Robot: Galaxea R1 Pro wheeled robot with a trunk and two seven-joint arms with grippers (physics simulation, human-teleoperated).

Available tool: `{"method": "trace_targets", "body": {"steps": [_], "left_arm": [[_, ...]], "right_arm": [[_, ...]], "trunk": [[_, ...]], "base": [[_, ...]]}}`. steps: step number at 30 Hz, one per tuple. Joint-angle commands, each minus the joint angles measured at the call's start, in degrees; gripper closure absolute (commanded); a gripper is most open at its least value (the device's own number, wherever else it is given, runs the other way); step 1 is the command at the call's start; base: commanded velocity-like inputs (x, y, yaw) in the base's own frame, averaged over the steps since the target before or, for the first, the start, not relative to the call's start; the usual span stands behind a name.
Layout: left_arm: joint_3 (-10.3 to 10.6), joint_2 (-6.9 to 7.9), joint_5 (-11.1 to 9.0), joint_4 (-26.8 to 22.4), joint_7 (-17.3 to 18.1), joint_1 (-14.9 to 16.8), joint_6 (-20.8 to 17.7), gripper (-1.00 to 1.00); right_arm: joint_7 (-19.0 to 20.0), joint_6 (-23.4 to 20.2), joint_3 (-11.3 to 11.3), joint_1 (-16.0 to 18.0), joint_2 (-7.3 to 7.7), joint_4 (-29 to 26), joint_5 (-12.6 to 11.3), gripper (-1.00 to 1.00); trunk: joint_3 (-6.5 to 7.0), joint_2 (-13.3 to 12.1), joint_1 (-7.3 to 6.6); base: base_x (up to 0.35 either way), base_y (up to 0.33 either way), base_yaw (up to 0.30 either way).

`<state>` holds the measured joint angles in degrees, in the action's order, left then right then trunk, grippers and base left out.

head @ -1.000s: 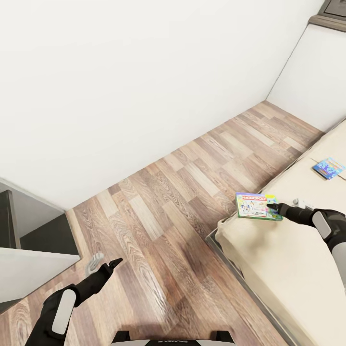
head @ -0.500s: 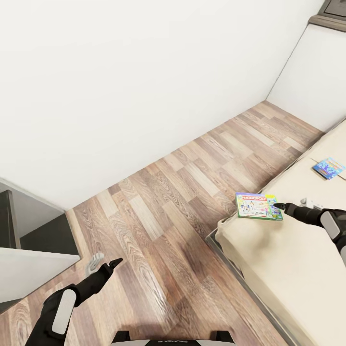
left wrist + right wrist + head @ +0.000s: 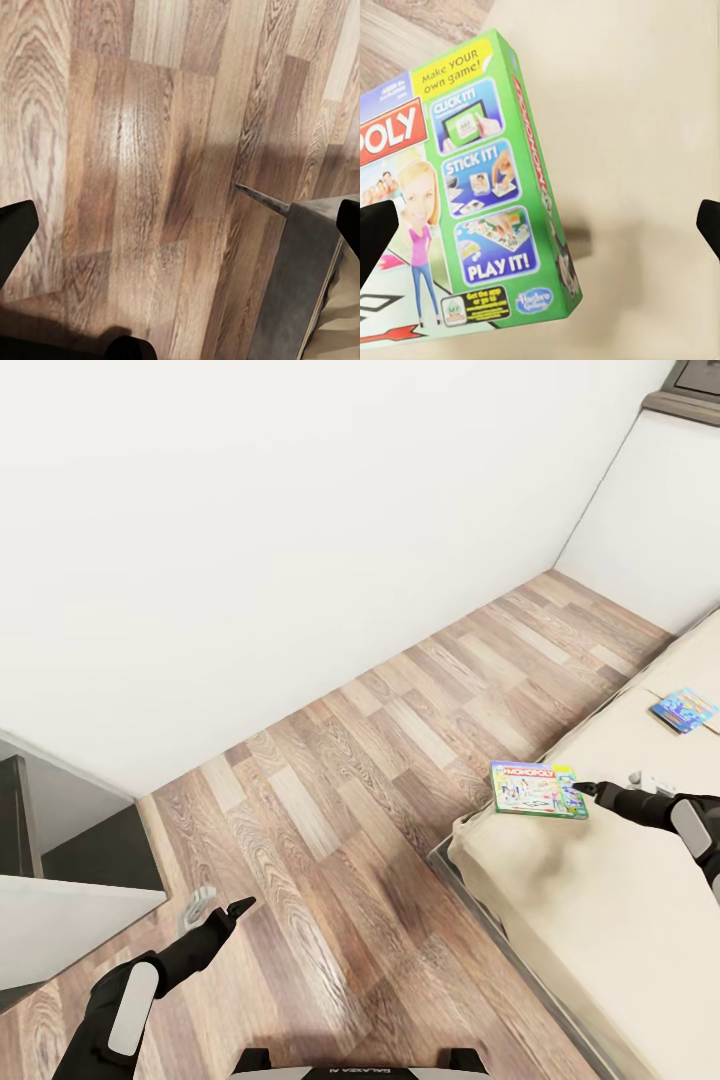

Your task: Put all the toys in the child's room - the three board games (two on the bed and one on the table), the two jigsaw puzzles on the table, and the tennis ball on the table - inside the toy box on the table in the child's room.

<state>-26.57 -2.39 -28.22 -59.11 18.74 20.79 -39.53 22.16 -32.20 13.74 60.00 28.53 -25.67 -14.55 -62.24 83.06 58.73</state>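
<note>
Two board games lie on your bed, both flat on the mattress.
The green-edged Monopoly box [image 3: 538, 789] (picture side up, a blonde cartoon girl and "PLAY IT!" panels on it) sits at the corner of the bed [image 3: 560, 900], your right gripper [image 3: 600, 788] spread open just beside its near edge. The smaller blue game box [image 3: 685, 710] lies well apart, farther up the mattress. Your left gripper [image 3: 215, 907] hangs open over the plank floor [image 3: 400, 740], holding nothing.
</note>
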Motion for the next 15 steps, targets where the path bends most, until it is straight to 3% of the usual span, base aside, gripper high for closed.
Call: {"method": "trace_targets", "body": {"steps": [1,15], "left_arm": [[-0.2,-0.07,-0.1,0.0,0.2,0.0,-0.5,-1.0],[-0.2,-0.1,-0.1,0.0,0.2,0.1,-0.5,-1.0]], "right_arm": [[0.1,-0.4,0.3,0.0,0.06,0.0,-0.1,-1.0],[0.7,-0.5,0.3,0.0,0.79,-0.2,-0.2,-1.0]], "trunk": [[-0.03,0.0,0.0],[-0.03,0.0,0.0]], "base": [[0.0,0.0,0.0],[0.0,0.0,0.0]]}}
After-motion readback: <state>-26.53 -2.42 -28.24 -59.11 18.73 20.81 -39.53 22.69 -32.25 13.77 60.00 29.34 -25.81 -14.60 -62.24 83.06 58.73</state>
